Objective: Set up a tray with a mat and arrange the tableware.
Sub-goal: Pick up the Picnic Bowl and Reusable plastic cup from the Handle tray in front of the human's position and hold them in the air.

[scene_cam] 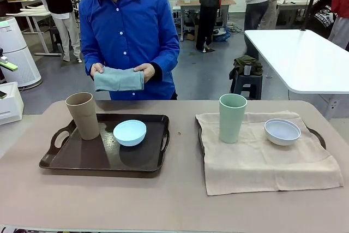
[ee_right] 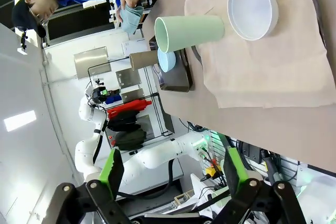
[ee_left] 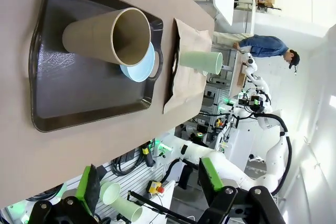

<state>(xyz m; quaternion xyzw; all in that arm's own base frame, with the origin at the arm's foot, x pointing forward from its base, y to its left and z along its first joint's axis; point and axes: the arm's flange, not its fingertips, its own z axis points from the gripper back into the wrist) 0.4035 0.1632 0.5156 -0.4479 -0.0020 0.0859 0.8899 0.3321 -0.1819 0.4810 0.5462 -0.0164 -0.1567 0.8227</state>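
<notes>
On the left, a dark tray (scene_cam: 98,159) carries a tan tumbler (scene_cam: 83,115) and a light blue bowl (scene_cam: 130,132). A beige mat (scene_cam: 262,162) covers a second tray (scene_cam: 319,137) on the right. On that mat stand a pale green tumbler (scene_cam: 232,118) and a white bowl (scene_cam: 282,131). The person at the far side holds a folded grey-blue cloth (scene_cam: 119,79) in both hands. My left gripper (ee_left: 149,182) hangs open high, off to the left of the dark tray (ee_left: 79,87) and tan tumbler (ee_left: 107,38). My right gripper (ee_right: 174,171) is open, raised off to the right of the mat (ee_right: 262,72), green tumbler (ee_right: 189,30) and white bowl (ee_right: 252,9).
A bare strip of the tan tabletop (scene_cam: 180,200) runs between the two trays and along the near edge. Behind, a white table (scene_cam: 305,58) stands at the right with a stool (scene_cam: 248,80) beside it. A white appliance (scene_cam: 13,53) is at the far left.
</notes>
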